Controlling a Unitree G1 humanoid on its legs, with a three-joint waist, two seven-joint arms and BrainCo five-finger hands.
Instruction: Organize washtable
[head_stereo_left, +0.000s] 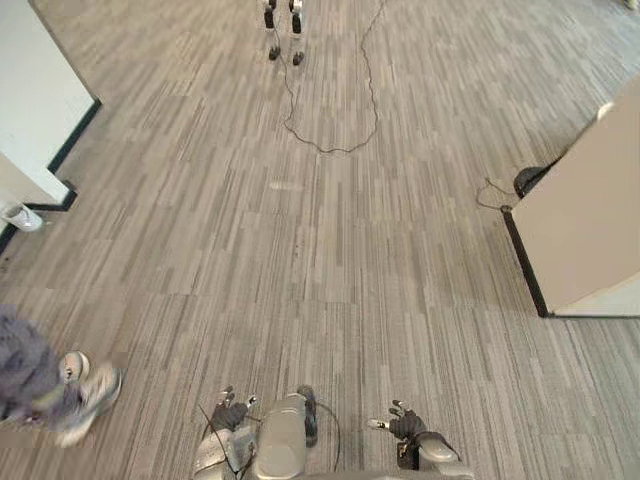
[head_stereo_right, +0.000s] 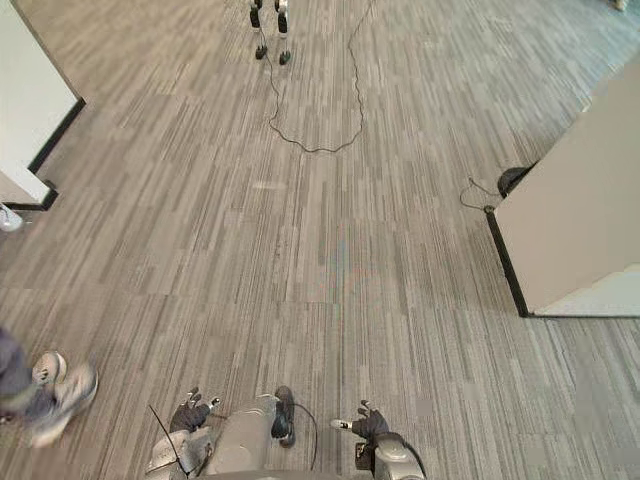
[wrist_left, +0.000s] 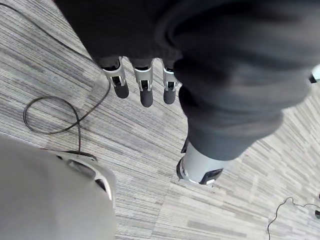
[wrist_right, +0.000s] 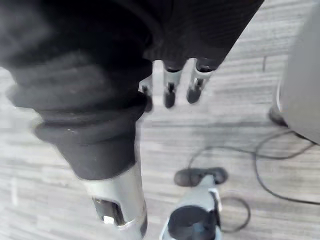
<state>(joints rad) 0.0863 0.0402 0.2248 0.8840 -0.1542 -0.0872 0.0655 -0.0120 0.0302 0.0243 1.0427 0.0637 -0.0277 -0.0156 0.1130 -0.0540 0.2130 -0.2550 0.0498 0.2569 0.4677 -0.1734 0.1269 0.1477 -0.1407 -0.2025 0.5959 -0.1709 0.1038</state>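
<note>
Currently held: nothing. Both hands hang low beside the robot with only carpet past them.
Left hand: the left hand (head_stereo_left: 232, 412) has its fingers (wrist_left: 145, 87) straight and loose, closed around nothing.
Right hand: the right hand (head_stereo_left: 402, 422) is the same, with fingers (wrist_right: 171, 90) extended and the palm bare.
Washtable: where it stands cannot be told. Ahead of the robot lies striped grey carpet floor (head_stereo_left: 330, 260).
Deciding relation: which way the washtable lies from either hand, how its long side runs, and which arm is nearer all remain unsettled. The hands hang level with each other, so neither has an edge.
Surroundings: a white partition (head_stereo_left: 35, 90) with a dark base stands at the robot's left. A small white cup-like thing (head_stereo_left: 20, 215) lies at its foot. A beige panel (head_stereo_left: 585, 225) stands to the right. The feet and legs of another robot (head_stereo_left: 283, 30) are far ahead.
Person: a shoe (head_stereo_left: 88, 398) and trouser leg are close by on the robot's left.
Writing: no label or print can be made out on anything here.
Judgement: turning or walking to find the table looks like the need before any reach.
</note>
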